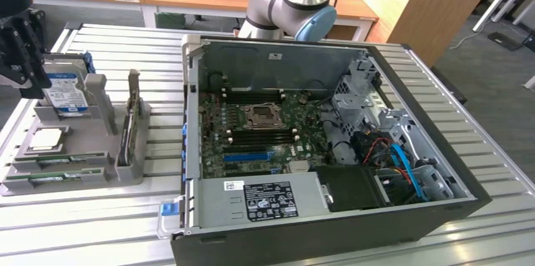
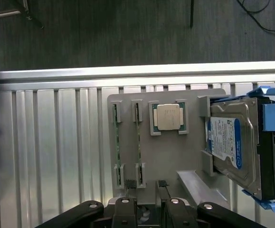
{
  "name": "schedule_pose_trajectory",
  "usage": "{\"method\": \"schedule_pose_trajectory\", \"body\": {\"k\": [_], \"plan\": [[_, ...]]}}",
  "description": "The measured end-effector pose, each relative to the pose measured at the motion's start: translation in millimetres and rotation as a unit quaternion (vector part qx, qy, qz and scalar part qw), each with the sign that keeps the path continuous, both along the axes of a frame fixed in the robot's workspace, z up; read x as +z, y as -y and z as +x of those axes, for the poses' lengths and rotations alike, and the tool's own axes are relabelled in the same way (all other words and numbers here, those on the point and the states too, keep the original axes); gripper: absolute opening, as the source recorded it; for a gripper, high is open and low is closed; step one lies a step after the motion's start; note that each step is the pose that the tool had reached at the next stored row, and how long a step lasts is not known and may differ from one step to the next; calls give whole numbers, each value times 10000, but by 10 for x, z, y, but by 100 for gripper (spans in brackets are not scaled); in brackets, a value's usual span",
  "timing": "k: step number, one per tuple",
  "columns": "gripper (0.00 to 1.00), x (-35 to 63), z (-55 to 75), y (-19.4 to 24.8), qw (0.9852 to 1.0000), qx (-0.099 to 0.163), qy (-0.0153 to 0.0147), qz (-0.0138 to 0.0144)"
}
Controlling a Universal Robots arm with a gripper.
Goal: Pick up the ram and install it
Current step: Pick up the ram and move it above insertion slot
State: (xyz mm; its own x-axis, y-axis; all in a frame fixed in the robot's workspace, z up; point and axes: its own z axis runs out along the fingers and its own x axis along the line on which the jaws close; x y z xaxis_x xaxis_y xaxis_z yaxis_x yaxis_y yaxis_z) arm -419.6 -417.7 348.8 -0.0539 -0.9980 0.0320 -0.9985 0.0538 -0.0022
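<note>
A grey holder tray (image 1: 77, 186) (image 2: 175, 156) sits on the slatted metal counter (image 1: 84, 228) (image 2: 56, 156), at the exterior view's left of the open computer case (image 1: 334, 241). The ram (image 1: 62, 161) (image 2: 138, 142) stands on edge in a narrow slot of the tray, with a second stick (image 1: 54, 178) (image 2: 115, 142) in the slot just beside it. The square CPU chip (image 1: 49, 139) (image 2: 168, 117) rests in its own pocket, and the blue-labelled hard drive (image 1: 67, 97) (image 2: 227, 142) stands in the end bay. The pincer (image 1: 24, 75) (image 2: 146, 190) hangs over the tray, its fingers wide apart and holding nothing. Inside the case lies the green motherboard (image 1: 259, 141).
</note>
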Motion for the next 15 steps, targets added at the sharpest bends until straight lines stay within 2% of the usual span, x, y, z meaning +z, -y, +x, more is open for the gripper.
{"method": "schedule_pose_trajectory", "body": {"k": [15], "plan": [[30, -274, 0, 0, 10000, -1, 0, 0]]}}
